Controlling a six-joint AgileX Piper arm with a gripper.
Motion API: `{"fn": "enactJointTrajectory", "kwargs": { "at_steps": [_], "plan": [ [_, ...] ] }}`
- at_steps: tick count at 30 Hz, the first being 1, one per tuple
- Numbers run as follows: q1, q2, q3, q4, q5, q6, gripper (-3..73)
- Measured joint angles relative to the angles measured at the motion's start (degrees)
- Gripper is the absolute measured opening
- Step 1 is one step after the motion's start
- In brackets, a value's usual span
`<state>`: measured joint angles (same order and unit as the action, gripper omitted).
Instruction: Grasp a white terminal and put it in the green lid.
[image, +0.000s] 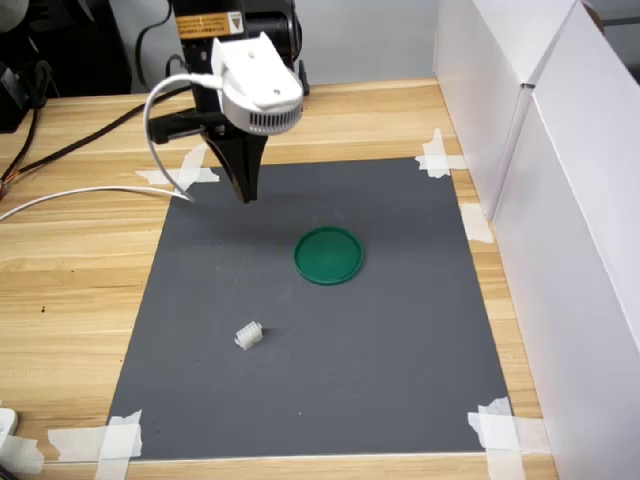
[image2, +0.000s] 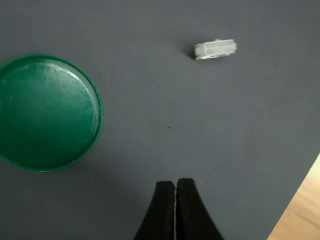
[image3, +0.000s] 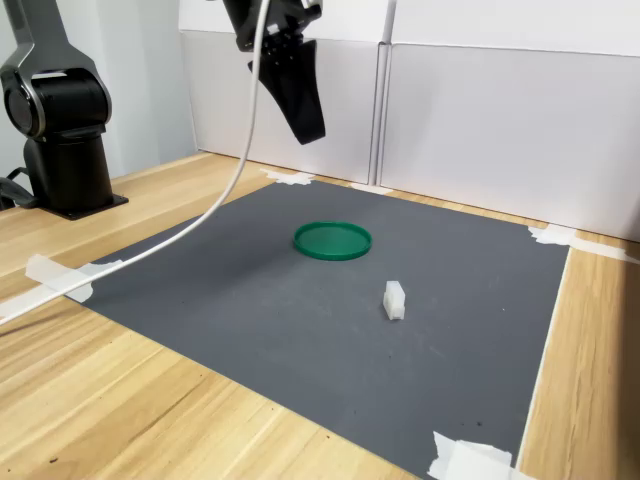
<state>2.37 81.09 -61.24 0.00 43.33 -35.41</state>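
The white terminal (image: 248, 335) (image3: 394, 300) (image2: 215, 49), a tiny ribbed block, lies on the grey mat toward its near-left part in the first exterior view. The green lid (image: 329, 255) (image3: 332, 240) (image2: 46, 112) rests flat and empty near the mat's middle. My gripper (image: 246, 196) (image3: 312, 135) (image2: 175, 184) hangs shut and empty high above the mat's far-left area in the first exterior view, well apart from both things. In the wrist view its two black fingers press together, with nothing between them.
The grey mat (image: 400, 340) is taped at its corners to a wooden table (image: 70, 280). White panels (image: 560, 200) wall the first exterior view's right. A white cable (image3: 190, 235) trails from the arm. The arm's black base (image3: 60, 120) stands at the second exterior view's left.
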Motion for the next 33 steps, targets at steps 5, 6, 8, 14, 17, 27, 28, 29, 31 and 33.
{"fn": "enactJointTrajectory", "kwargs": {
  "at_steps": [5,6,8,14,17,27,28,29,31,33],
  "plan": [
    [-2.06,3.69,-1.86,1.85,0.2,-2.59,-0.9],
    [-2.75,4.39,-2.3,2.1,0.48,-3.34,0.0],
    [-3.95,5.8,-3.15,2.2,0.77,-4.65,2.2],
    [-5.14,9.9,-6.5,2.26,2.24,-5.88,15.3],
    [-5.16,11.2,-8.39,2.88,2.73,-5.33,25.0],
    [-5.16,13.99,-14.52,2.62,3.64,-0.22,55.4],
    [-5.16,14.23,-15.03,2.83,4.23,-0.18,56.0],
    [-5.16,14.57,-15.7,3.11,5.15,-0.18,56.4],
    [-5.16,15.29,-17.27,3.8,7.07,-0.24,56.8],
    [-5.16,16.01,-19.33,4.19,8.99,-0.78,57.0]
  ]
}}
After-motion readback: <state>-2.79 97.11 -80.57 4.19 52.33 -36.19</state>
